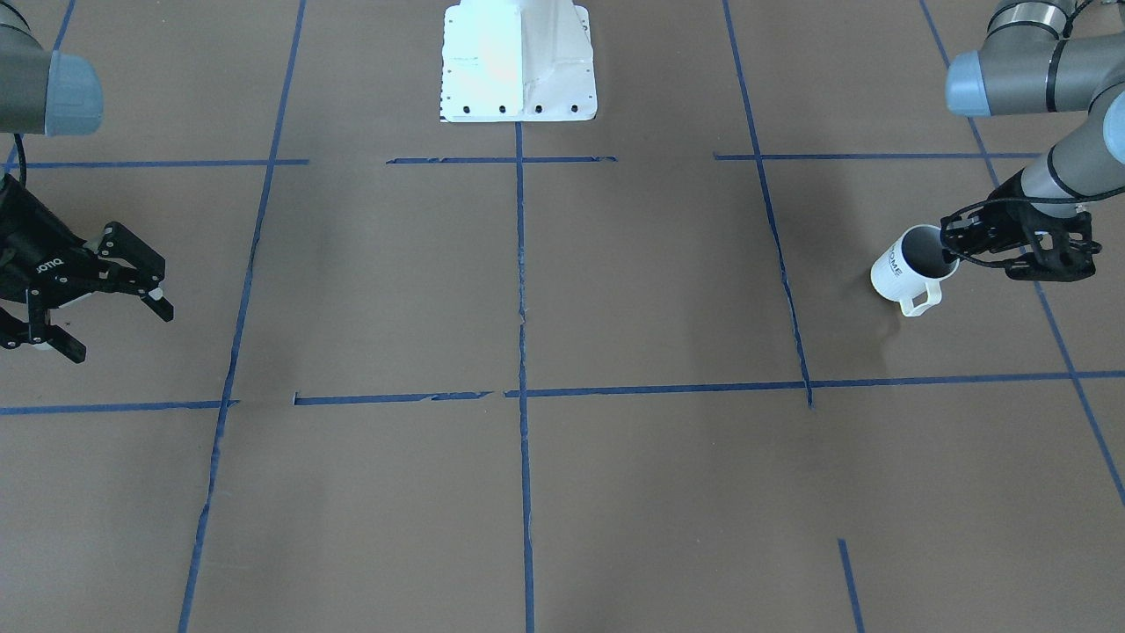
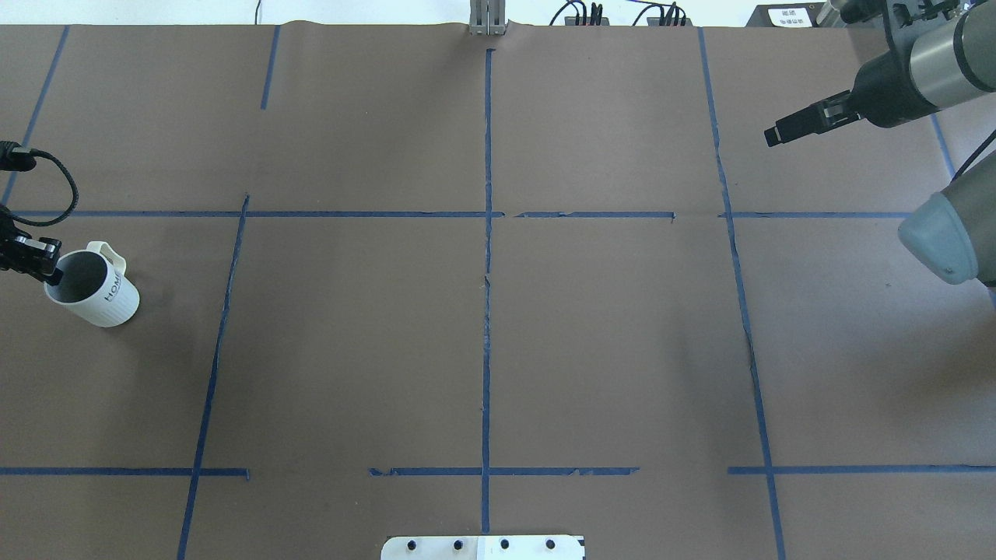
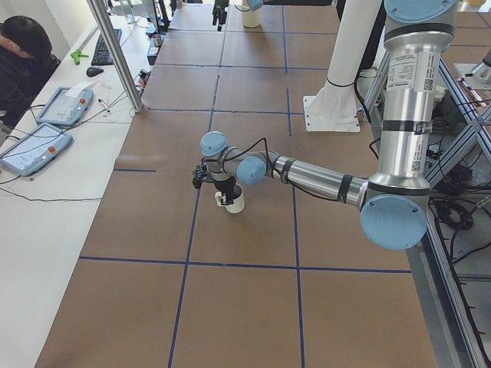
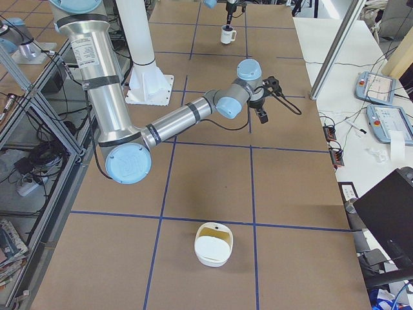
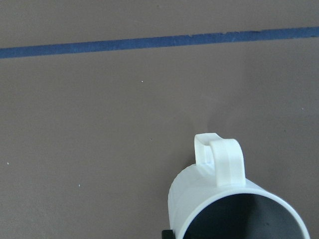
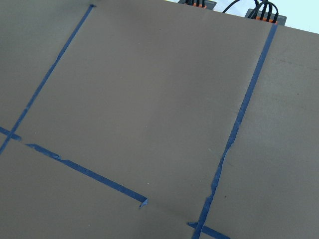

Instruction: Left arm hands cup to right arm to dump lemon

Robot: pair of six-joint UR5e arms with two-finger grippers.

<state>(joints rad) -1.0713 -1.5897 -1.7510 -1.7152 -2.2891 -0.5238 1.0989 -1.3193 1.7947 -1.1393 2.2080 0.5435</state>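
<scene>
Cup (image 1: 895, 269) tilts, rim pinched by left tool (image 1: 951, 251); right tool (image 1: 123, 332) hovers spread, empty.

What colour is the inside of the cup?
Dark grey, against a white ribbed outside; the cup shows it best in the overhead view.

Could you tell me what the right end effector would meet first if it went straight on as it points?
Most likely the bare table: the right end effector points over taped paper, with nothing else ahead in its wrist view. The cup is far aside.
</scene>
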